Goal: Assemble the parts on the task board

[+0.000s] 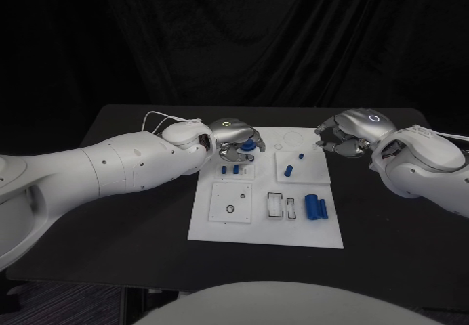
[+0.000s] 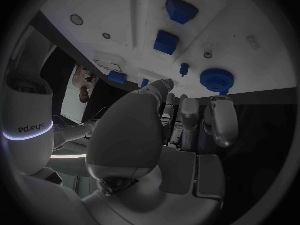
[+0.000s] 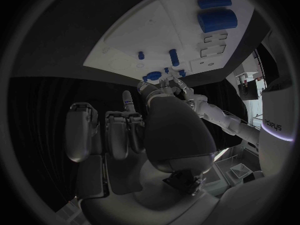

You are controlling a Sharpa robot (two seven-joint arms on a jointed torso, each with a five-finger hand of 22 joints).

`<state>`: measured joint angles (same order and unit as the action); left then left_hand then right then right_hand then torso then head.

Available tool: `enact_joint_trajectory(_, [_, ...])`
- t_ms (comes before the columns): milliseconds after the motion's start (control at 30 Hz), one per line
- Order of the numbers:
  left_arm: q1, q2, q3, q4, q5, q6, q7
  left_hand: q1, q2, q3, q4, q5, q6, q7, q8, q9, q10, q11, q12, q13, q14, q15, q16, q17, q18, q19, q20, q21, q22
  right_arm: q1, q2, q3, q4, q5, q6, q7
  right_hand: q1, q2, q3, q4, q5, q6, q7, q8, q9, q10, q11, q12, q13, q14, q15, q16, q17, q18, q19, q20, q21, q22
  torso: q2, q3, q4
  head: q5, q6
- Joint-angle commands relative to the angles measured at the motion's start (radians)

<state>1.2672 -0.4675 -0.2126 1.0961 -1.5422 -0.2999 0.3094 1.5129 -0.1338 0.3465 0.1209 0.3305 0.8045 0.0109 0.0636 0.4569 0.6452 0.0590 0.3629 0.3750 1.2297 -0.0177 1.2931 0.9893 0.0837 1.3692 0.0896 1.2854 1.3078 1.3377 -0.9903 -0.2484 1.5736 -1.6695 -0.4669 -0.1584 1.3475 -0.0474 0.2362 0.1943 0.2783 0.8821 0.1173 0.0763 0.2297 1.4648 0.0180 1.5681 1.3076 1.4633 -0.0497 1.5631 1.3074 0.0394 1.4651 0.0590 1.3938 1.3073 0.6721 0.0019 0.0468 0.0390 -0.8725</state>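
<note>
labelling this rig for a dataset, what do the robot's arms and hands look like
Both arms are glossy white, rounded shells with small dark screw holes. The left hand and right hand are silver metal, each with a glowing ring light on its back. Their fingers have smooth silver pads. Thin white cables run at each wrist.

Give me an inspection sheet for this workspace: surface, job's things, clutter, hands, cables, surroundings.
Surface: black table, with the white task board lying in its middle.
Job's things: a blue gear-like part at the board's far left, by the left hand's fingers; two small blue pieces just nearer than it; a blue pin mid-board; two blue cylinders lying side by side on the near right.
Clutter: nothing seen.
Hands: left hand over the board's far left corner, fingers at the gear-like part, grip unclear; right hand at the board's far right edge, holding nothing seen.
Cables: thin white wire at the left wrist.
Surroundings: dark backdrop.
</note>
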Motion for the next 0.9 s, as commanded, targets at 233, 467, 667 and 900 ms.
enact_joint_trajectory(233, [-0.002, 0.015, 0.001, -0.014, -0.040, 0.065, -0.036, 0.000, -0.006, -0.004, -0.009, 0.005, 0.021, -0.003, 0.006, -0.010, 0.026, 0.006, 0.006, -0.003, 0.012, 0.009, 0.009, 0.012, -0.014, 0.013, 0.002, 0.004, 0.170, -0.002, -0.001, 0.001, 0.003, -0.003, -0.013, 0.002, 0.003, 0.001, 0.005, -0.001, 0.006, 0.008, 0.000, -0.003, -0.002, 0.106, 0.002, 0.003, 0.263, 0.104, 0.004, -0.005, 0.249, 0.004, 0.025, 0.005, -0.004, 0.206, 0.001, 0.0022, -0.0005, -0.002, 0.000])
enact_joint_trajectory(467, [-0.002, 0.025, 0.001, -0.030, -0.041, 0.085, -0.048, 0.000, -0.005, -0.001, -0.016, 0.010, 0.027, -0.002, 0.004, -0.021, 0.048, 0.017, 0.013, -0.004, 0.019, 0.024, 0.015, 0.015, -0.017, 0.019, 0.009, 0.010, 0.173, -0.002, 0.000, 0.001, 0.002, -0.003, -0.011, 0.002, 0.003, 0.001, 0.005, -0.001, 0.006, 0.008, 0.000, -0.003, -0.002, 0.106, 0.002, 0.003, 0.263, 0.104, 0.004, -0.005, 0.249, 0.004, 0.025, 0.005, -0.004, 0.206, -0.001, 0.0020, 0.0018, -0.005, 0.000])
enact_joint_trajectory(667, [-0.003, 0.036, 0.001, -0.046, -0.041, 0.095, -0.051, -0.007, -0.004, 0.004, -0.019, 0.005, 0.031, -0.002, 0.004, -0.034, 0.089, 0.021, 0.024, -0.004, 0.031, 0.032, 0.025, 0.024, -0.017, 0.022, 0.019, 0.011, 0.173, -0.002, 0.001, 0.001, 0.000, -0.003, -0.010, 0.003, 0.003, 0.001, 0.005, -0.001, 0.006, 0.008, 0.000, -0.003, -0.002, 0.106, 0.002, 0.003, 0.263, 0.104, 0.004, -0.005, 0.249, 0.004, 0.025, 0.005, -0.004, 0.206, -0.001, 0.0019, -0.0001, -0.003, 0.000])
enact_joint_trajectory(900, [-0.009, 0.053, 0.001, -0.067, -0.041, 0.095, -0.049, -0.006, -0.001, 0.008, -0.025, 0.007, 0.049, 0.004, 0.010, -0.038, 0.110, 0.014, 0.039, 0.008, 0.030, 0.025, 0.026, 0.021, -0.016, 0.022, 0.017, 0.009, 0.173, -0.002, 0.003, 0.001, -0.001, -0.003, -0.011, 0.003, 0.003, 0.001, 0.005, -0.001, 0.006, 0.008, 0.000, -0.003, -0.002, 0.106, 0.002, 0.003, 0.263, 0.104, 0.004, -0.005, 0.249, 0.004, 0.025, 0.005, -0.004, 0.206, -0.001, 0.0019, 0.0012, -0.007, 0.000])
